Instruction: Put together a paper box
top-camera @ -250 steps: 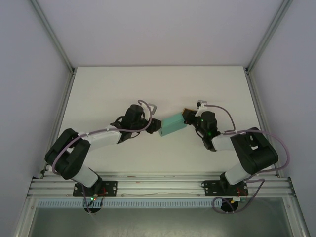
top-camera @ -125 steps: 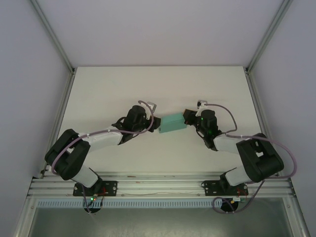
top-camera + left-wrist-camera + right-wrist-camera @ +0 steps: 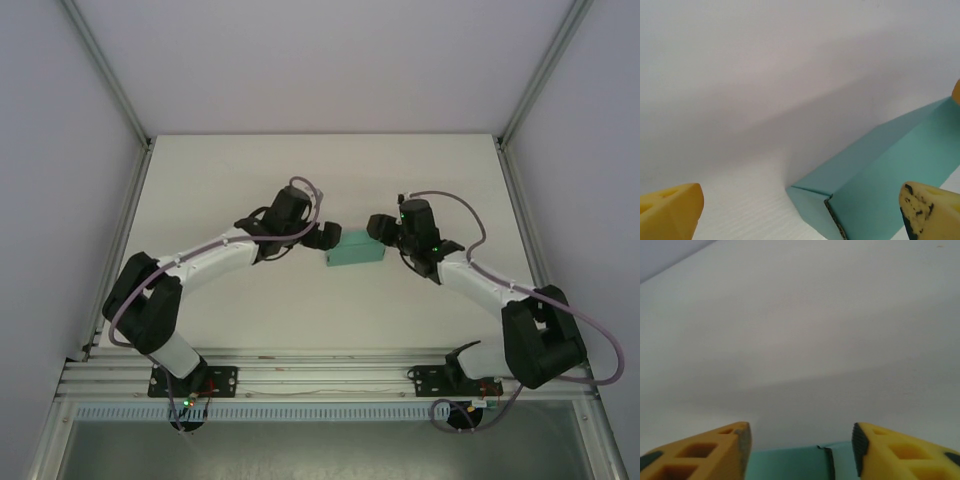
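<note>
Both your claws have let go of the paper box (image 3: 356,251) since a second ago. Your left claw (image 3: 327,238) stands wide apart and your right claw (image 3: 378,228) is spread too, one at each end of it. The teal box lies on the white counter (image 3: 220,180) between them, its inside hidden. Pale walls (image 3: 320,60) and aluminium posts (image 3: 105,70) ring the counter.

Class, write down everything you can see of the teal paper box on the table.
The paper box is thin teal card, folded into a long block with a raw-edged seam at one end. It lies flat on the white table, skewed, between the left tool and right tool, both open, neither gripping it.
</note>
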### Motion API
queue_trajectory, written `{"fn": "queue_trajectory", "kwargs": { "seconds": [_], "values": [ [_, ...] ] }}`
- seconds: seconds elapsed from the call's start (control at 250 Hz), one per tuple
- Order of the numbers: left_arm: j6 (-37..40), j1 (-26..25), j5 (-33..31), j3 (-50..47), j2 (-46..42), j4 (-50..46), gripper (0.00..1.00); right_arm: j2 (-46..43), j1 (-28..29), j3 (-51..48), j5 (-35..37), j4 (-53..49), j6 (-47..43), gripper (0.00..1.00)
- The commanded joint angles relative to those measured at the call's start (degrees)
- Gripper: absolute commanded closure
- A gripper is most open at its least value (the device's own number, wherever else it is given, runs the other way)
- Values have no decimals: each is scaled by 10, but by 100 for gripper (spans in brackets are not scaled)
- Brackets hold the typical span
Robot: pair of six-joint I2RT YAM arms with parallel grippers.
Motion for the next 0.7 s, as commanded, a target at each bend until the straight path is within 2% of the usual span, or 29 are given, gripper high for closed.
{"fn": "queue_trajectory", "kwargs": {
  "seconds": [0.0,0.076,0.152,0.224,0.248,0.344,0.512,0.696],
  "values": [
    [-29,26,-28,37,-29,-66,0,-24,1,41,42,-93,-22,34],
    [-47,53,-23,49,-41,-81,0,-32,0,63,36,-111,-46,30],
    [-67,91,-6,50,-53,-93,0,-39,-1,84,-4,-126,-115,25],
    [-74,135,21,44,-63,-98,0,-37,0,114,-86,-164,-241,19],
    [-74,148,28,41,-67,-99,0,-33,0,127,-117,-188,-291,15],
    [-74,193,31,26,-83,-114,0,-6,1,202,-213,-333,-501,7],
    [-73,240,1,-27,-116,-131,0,85,15,346,-196,-512,-716,8],
    [-93,265,-9,-91,-152,-126,0,173,52,432,-148,-600,-842,7]
  ]
}}
